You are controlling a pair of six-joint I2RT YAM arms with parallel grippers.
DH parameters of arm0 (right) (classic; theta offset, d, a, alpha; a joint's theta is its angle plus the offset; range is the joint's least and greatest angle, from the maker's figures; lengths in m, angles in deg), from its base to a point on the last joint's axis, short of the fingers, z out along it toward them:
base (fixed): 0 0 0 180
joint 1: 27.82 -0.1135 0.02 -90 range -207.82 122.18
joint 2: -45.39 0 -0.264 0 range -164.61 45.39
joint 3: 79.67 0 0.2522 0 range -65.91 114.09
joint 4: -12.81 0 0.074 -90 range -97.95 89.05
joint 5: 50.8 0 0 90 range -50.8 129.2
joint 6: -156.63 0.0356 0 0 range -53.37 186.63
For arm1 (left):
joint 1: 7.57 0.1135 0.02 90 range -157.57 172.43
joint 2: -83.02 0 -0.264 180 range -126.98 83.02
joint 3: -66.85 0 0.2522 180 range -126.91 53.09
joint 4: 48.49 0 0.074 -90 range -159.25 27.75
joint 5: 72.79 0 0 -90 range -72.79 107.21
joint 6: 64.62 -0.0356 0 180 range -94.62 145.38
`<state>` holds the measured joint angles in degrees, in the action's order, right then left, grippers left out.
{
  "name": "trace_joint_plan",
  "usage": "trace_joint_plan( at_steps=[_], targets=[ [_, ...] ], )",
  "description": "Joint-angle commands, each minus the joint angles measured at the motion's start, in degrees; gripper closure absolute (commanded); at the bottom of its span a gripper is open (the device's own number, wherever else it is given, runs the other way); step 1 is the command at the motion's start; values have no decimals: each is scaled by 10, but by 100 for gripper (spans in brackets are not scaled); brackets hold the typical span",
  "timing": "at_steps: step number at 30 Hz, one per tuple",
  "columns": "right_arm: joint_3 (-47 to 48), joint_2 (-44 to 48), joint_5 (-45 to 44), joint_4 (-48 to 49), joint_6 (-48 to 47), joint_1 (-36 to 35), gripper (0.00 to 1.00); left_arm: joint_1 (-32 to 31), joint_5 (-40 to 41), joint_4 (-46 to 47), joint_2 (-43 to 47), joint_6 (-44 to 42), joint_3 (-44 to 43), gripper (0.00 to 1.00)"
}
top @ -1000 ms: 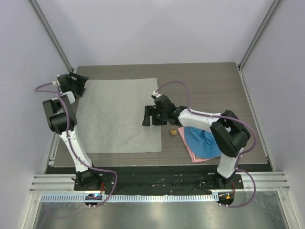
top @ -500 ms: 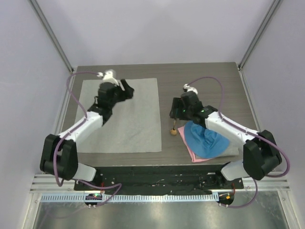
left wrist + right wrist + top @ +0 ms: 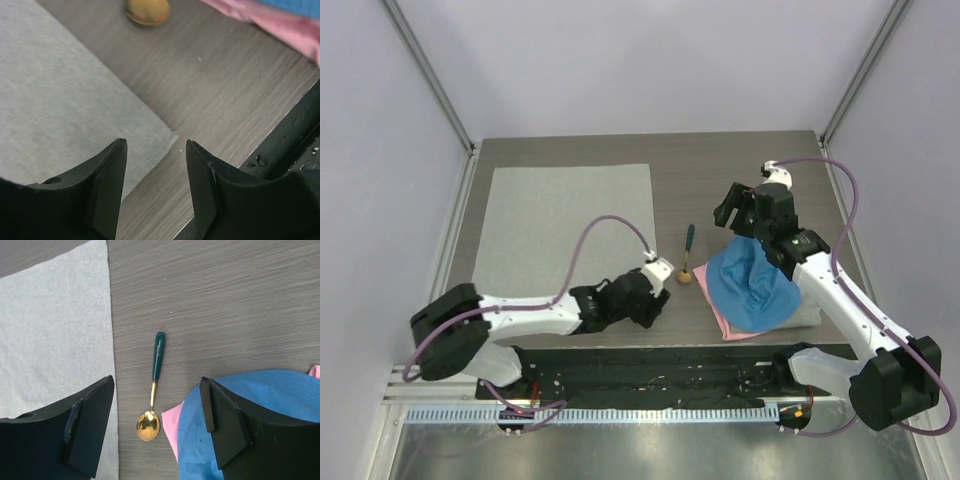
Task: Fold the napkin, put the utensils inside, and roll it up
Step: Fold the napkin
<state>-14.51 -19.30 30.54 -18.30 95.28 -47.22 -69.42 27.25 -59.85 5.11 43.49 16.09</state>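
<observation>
The light grey napkin (image 3: 565, 240) lies flat on the left half of the table. My left gripper (image 3: 642, 305) hovers low over its near right corner (image 3: 167, 136), jaws open and empty, with bare fingers (image 3: 112, 175) on either side of the corner. The spoon (image 3: 687, 255), with a dark green handle and gold bowl, lies on the wood just right of the napkin. My right gripper (image 3: 728, 212) is raised at the back right of the spoon (image 3: 154, 385), open and holding nothing. The right wrist view also shows the napkin's edge (image 3: 50, 330).
A blue cloth (image 3: 755, 285) lies on a pink cloth (image 3: 718, 310), right of the spoon's bowl (image 3: 147, 10). The black front rail (image 3: 295, 140) runs close by the left gripper. Grey walls enclose the table on three sides.
The left arm swung from the napkin's far side down to its near right corner, and its jaws narrowed. The right arm drew back to the right, away from the spoon.
</observation>
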Motion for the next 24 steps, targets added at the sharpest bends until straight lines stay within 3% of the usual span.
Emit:
trace_joint_plan(
  at_steps=[1,7,15,24],
  targets=[
    [-13,26,32,17,5,0,22,-61,45,-48,-84,-30,-61,46],
    [-44,61,36,17,13,0,22,-100,86,-47,-152,-25,-91,47],
    [-48,63,42,17,10,0,22,-110,146,-49,-165,-50,-111,48],
    [-44,33,54,28,10,0,22,-105,135,-46,-184,-57,-122,49]
  ],
)
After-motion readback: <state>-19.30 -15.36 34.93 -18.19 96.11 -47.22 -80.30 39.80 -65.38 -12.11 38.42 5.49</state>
